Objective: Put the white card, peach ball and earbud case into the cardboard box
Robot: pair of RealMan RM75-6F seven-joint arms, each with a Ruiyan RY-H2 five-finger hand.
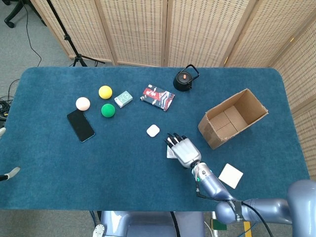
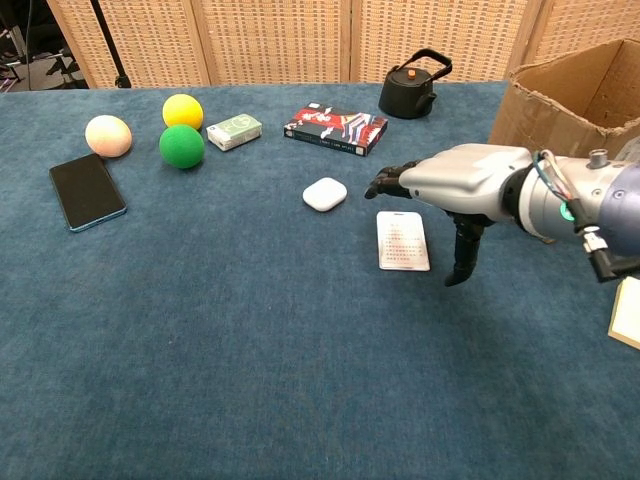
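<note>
The right hand [image 2: 462, 190] hovers flat, palm down, over the white card [image 2: 403, 240], its fingers [image 2: 388, 182] stretched out and apart and its thumb hanging toward the desk [image 2: 250, 340] at the card's 3 o'clock edge. It holds nothing. The left hand just shows at the left edge of the head view.

The step in hand looks like picking up the white card, which lies flat on the blue cloth roughly at desk centre in the head view. A thin flat card gives little to pinch. A good way would be to lower the hand until the fingertips press on the card's far edge at 12 o'clock, then bring the thumb in under the near or side edge so the soft cloth lets the card tip up into a pinch. Pressing hard in the middle would only pin it down.

The earbud case [image 2: 325, 194] sits near, at about 10 o'clock from the card, and a sweep of the fingers could knock it, so the hand should close toward itself, not outward. The cardboard box [image 1: 232, 117] stands upright at about 2 o'clock from the card, its mouth facing up. The peach ball [image 1: 83, 103] rests well apart at 9 o'clock, beside a black phone [image 1: 80, 125].
</note>
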